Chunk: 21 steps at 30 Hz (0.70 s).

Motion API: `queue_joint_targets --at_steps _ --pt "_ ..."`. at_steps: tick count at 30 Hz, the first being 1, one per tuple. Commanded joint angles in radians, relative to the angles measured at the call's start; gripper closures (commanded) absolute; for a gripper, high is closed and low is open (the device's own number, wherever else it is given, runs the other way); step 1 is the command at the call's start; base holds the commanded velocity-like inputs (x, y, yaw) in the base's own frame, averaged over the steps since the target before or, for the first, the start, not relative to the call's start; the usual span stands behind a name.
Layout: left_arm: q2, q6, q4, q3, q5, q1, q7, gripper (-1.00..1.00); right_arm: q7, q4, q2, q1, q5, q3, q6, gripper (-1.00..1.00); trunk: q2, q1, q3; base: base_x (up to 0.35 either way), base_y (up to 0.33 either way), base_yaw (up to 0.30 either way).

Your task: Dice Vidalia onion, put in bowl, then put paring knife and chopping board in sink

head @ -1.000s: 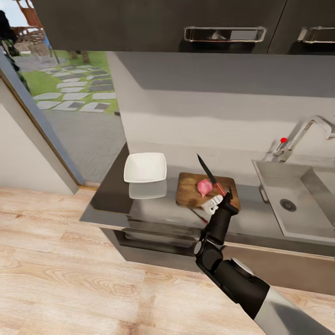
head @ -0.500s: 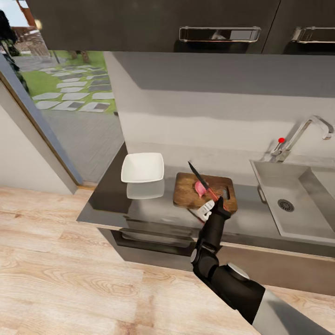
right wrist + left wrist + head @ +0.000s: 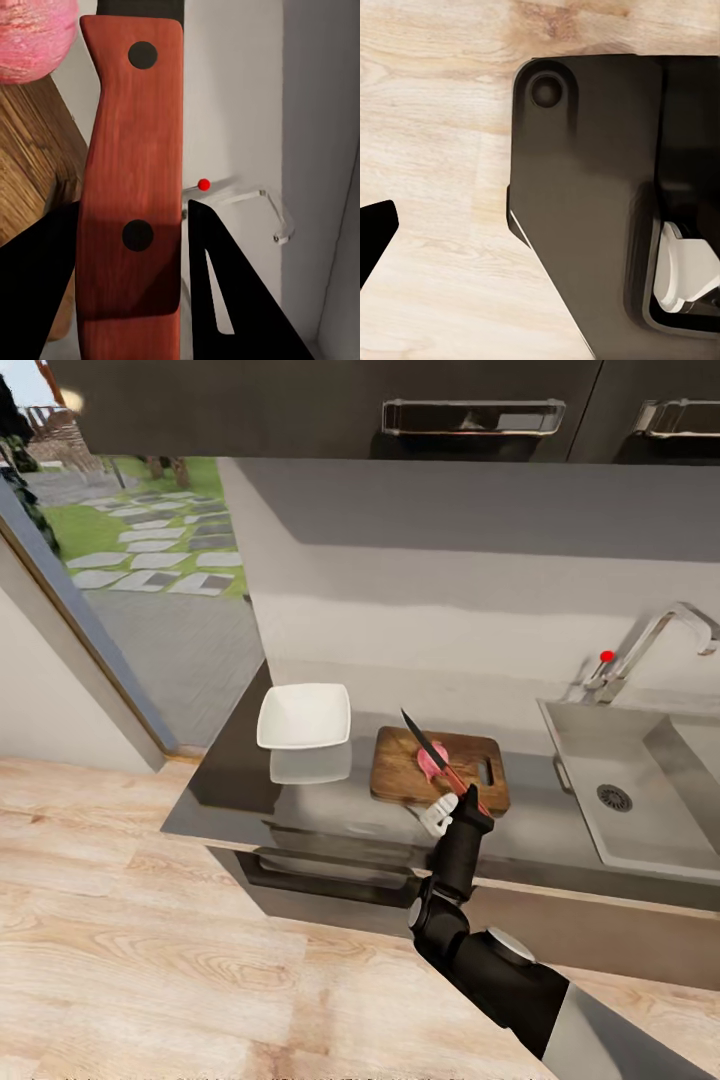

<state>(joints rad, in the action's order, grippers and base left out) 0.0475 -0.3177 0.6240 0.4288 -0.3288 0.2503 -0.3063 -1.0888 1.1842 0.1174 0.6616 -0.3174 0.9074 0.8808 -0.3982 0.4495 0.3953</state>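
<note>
Gripping the red-handled paring knife (image 3: 440, 752), the right gripper (image 3: 452, 807) holds its dark blade across the pink onion (image 3: 429, 761) on the brown wooden chopping board (image 3: 398, 777). Recommendation: press straight down, blade level, onion kept mid-board.
</note>
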Motion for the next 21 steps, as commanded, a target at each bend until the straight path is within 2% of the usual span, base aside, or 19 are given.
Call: queue_joint_targets --at_steps 1,15,21 --pt "0.002 -0.003 0.002 0.008 -0.009 0.0 -0.008 -1.0 -0.002 0.0 0.001 0.001 0.0 0.002 0.005 1.0 -0.002 0.001 0.003 0.0 -0.01 0.0" --pt "0.002 -0.003 0.002 0.008 -0.009 0.0 -0.009 -1.0 -0.004 0.0 0.001 0.001 -0.007 0.001 0.004 1.0 -0.002 0.001 0.023 0.017 -0.024 0.0" --pt "0.002 -0.003 0.002 0.008 -0.009 0.0 -0.008 -1.0 -0.038 0.0 0.001 0.001 -0.008 -0.001 0.001 1.0 -0.002 0.001 0.024 0.001 -0.001 0.0"
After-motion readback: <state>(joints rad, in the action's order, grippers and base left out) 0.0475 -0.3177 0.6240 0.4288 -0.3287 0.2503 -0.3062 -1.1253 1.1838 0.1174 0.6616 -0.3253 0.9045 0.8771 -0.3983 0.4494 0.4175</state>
